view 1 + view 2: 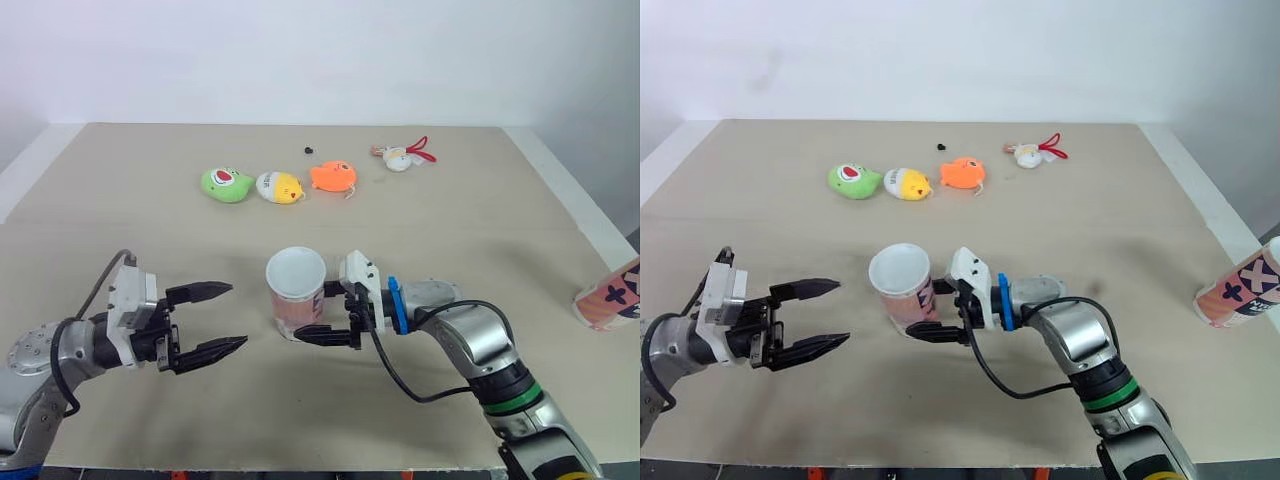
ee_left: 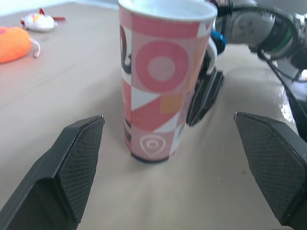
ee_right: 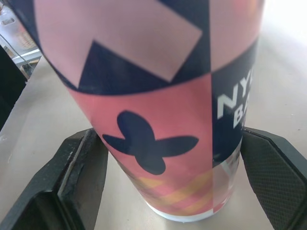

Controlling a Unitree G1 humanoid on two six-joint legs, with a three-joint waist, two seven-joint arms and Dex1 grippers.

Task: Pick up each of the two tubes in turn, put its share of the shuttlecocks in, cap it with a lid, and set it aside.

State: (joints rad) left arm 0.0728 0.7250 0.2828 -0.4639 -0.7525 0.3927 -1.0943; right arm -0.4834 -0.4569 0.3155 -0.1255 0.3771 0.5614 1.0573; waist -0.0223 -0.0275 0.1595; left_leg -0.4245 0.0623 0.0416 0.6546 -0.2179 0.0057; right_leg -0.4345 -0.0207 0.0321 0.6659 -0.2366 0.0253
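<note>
Nearest, just left of the upright tube, the left end effector hangs with its fingers apart, clear of the tube. The right end effector is closing on the tube's lower wall, base on the tabletop: the pick-up step, by my reading. Next comes a lift, then setting the tube aside.

two tubes on the table: a standing tube near the middle of the front edge, a second tube at the right edge. four small toys toward the far edge: green toy, yellow toy, orange toy, white toy. one black speck.
</note>
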